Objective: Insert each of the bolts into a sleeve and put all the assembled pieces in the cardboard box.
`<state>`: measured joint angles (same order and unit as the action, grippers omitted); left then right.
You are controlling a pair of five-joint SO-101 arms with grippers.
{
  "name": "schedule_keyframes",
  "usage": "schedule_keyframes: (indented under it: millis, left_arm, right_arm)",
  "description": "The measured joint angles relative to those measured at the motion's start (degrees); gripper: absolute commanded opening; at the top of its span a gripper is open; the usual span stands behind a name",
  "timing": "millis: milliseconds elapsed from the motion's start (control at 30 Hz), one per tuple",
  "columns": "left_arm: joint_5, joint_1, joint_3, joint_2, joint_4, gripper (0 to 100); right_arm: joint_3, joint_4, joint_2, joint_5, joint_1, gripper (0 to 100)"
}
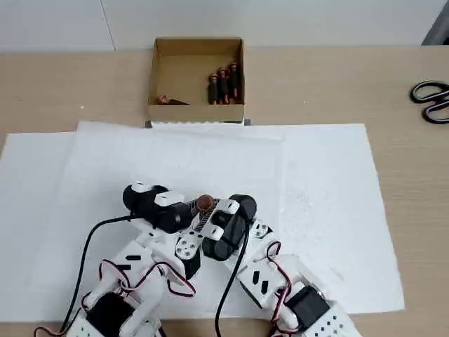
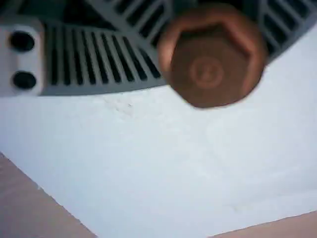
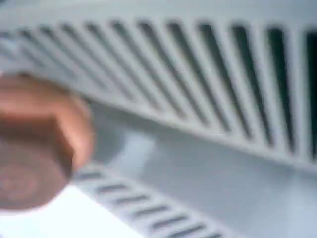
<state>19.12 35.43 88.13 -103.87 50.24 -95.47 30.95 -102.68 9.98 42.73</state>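
Note:
A copper bolt stands head-up between the tips of the two arms, near the front middle of the white sheet. My right gripper is beside it. In the right wrist view the bolt head sits at the left edge, beside the ribbed grey fingers. My left gripper comes in from the other side. In the left wrist view the hexagonal bolt head hangs in front of a ribbed grey part. Any sleeve is hidden. The cardboard box at the back holds several assembled pieces.
Black scissors lie at the far right of the wooden table. One more copper piece rests in the box's front left corner. The sheet stretches bare between the arms and the box.

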Motion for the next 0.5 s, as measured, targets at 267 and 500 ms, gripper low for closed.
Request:
schedule_keyframes:
  millis: [267,500]
  left_arm:
    - [0.0,0.0,0.0,0.0,0.0,15]
    - [0.1,0.6,0.1,-0.1,1.0,21]
  right_arm:
    - [0.0,0.0,0.0,1.7,-0.1,0.3]
    - [0.0,0.0,0.0,1.8,-0.2,0.3]
